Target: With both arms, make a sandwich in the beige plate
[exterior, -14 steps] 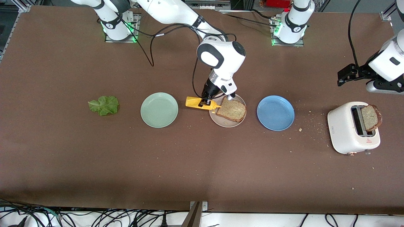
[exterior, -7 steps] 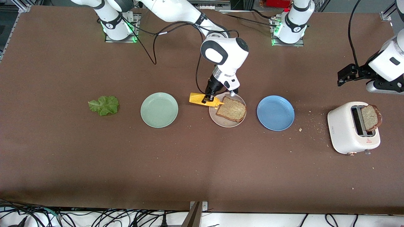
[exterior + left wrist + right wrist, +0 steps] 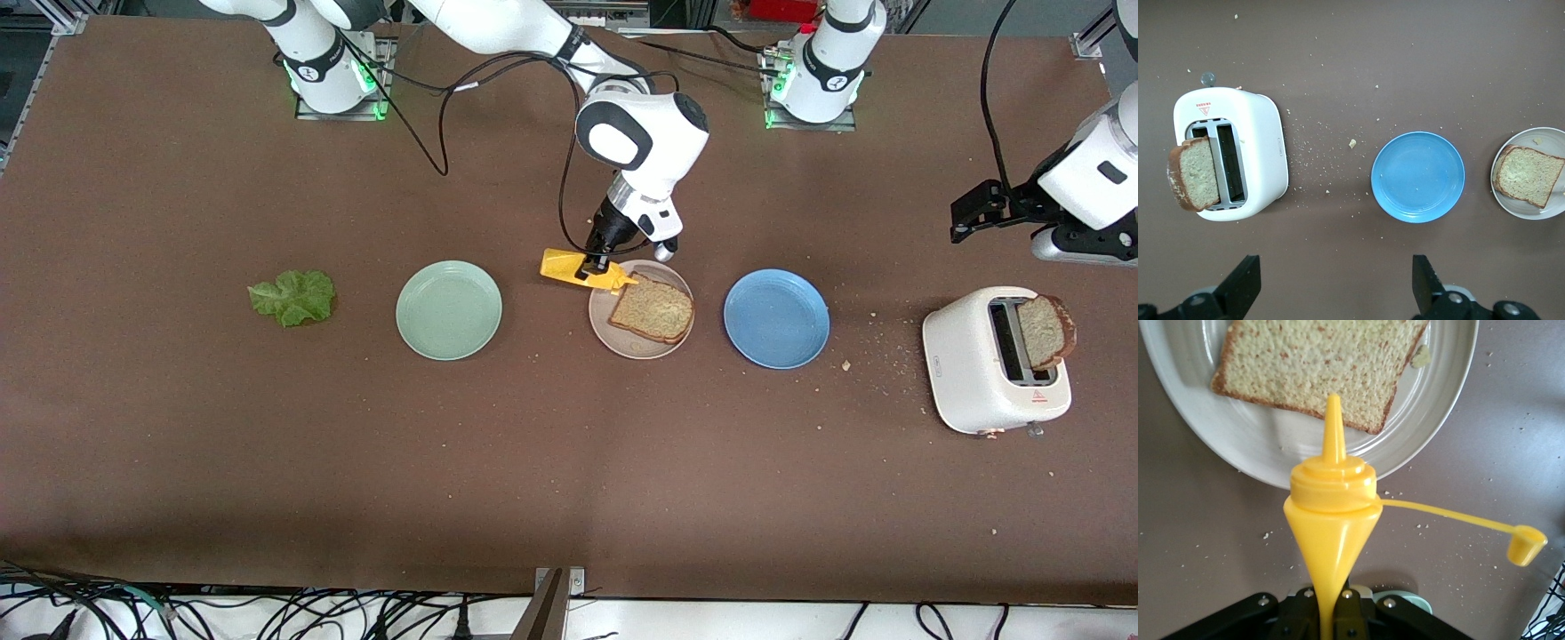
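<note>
Right hand [image 3: 594,268] grips yellow bottle [image 3: 578,269] over beige plate's [image 3: 605,334] speckled brown bread [image 3: 652,310].

Robotics lab, not a kitchen. Two white arm bases [image 3: 333,67] [image 3: 822,76] bolted through metal plates onto a brown table [image 3: 569,462], green status LEDs lit. Loose cables [image 3: 267,613] along the table's edge nearest the camera. Toaster [image 3: 991,360] and beige plate hold bread.

the right arm reaches toward the counter's middle, its tool [image 3: 594,267] angled down and clamped tight. the left arm waits at its own end, tool [image 3: 969,218] spread wide.
</note>
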